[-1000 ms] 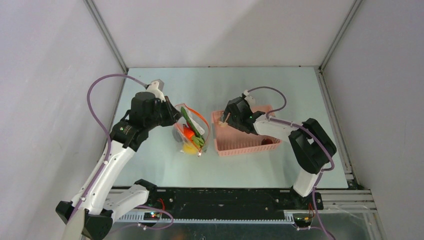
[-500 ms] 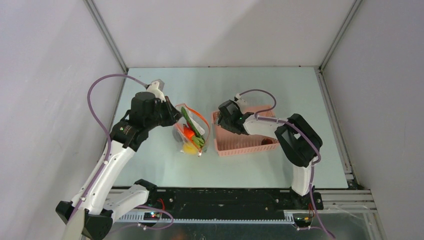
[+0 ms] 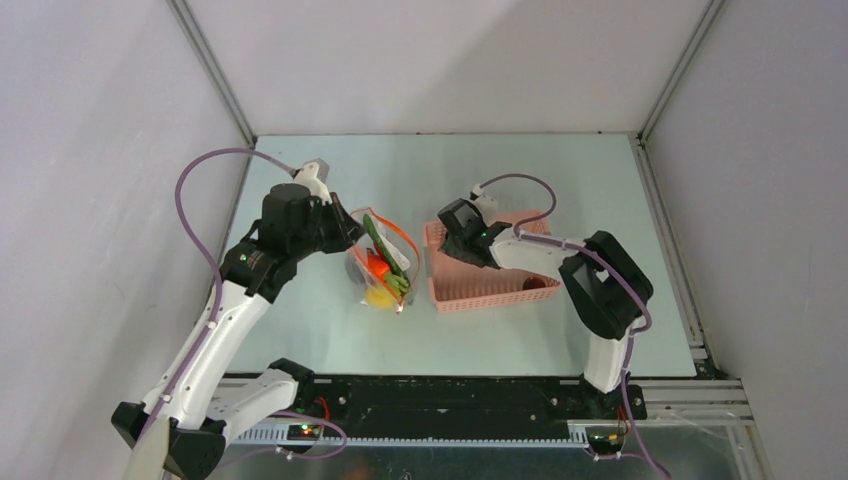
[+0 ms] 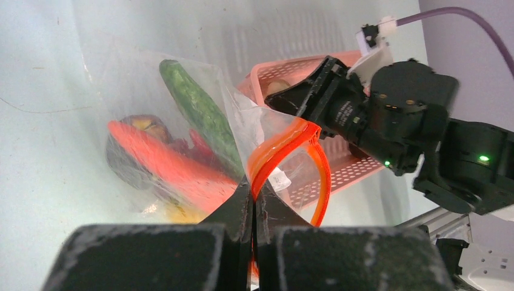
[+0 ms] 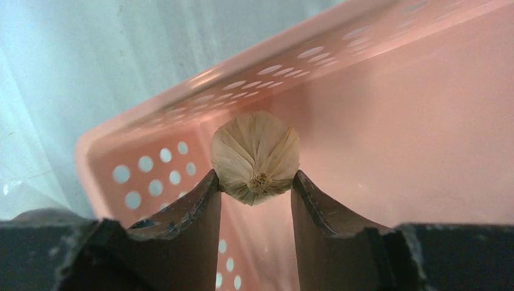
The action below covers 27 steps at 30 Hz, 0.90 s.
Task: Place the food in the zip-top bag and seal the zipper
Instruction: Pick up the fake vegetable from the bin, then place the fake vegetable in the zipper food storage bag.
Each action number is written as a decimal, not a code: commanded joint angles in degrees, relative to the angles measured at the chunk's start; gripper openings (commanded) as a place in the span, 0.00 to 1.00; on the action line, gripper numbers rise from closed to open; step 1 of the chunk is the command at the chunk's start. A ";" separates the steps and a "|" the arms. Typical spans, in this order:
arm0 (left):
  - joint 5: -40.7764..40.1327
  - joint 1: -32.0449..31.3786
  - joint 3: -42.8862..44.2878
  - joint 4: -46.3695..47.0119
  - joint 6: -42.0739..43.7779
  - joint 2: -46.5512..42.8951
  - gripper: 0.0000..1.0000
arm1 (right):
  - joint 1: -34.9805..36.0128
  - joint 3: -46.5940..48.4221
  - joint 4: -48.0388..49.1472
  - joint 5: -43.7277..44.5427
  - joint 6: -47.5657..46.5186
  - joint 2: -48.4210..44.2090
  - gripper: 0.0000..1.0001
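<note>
The clear zip-top bag (image 3: 380, 268) stands on the table with its mouth open. It holds a long green cucumber (image 4: 197, 112), a red chili (image 4: 163, 160), a dark round fruit (image 4: 142, 124) and a yellow piece (image 4: 176, 212). My left gripper (image 4: 253, 188) is shut on the orange-red zipper (image 4: 291, 136) at the mouth's near edge, and it also shows in the top view (image 3: 350, 235). My right gripper (image 5: 256, 182) is shut on a tan garlic bulb (image 5: 256, 156) inside the left end of the pink basket (image 5: 394, 121), close to the bag's mouth.
The pink mesh basket (image 3: 490, 292) sits just right of the bag, with a small red piece (image 3: 533, 284) at its right end. A white label (image 4: 280, 179) hangs inside the bag. Metal frame rails run along the table's edges.
My right gripper has shifted a little to the left and back over the basket's left end, and its elbow has swung left. The left arm and the bag have not moved.
</note>
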 commanded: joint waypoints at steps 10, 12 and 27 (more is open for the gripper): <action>2.79 0.26 0.56 1.55 0.48 -0.16 0.01 | 9.51 -1.26 1.81 11.31 -17.34 -24.52 0.16; 2.79 0.29 0.45 1.76 0.42 -0.32 0.01 | 11.31 -4.05 7.22 9.11 -21.41 -27.63 0.16; 4.08 0.29 0.23 2.07 0.24 -0.07 0.01 | 16.45 -5.64 27.03 -12.64 -28.26 -26.40 0.20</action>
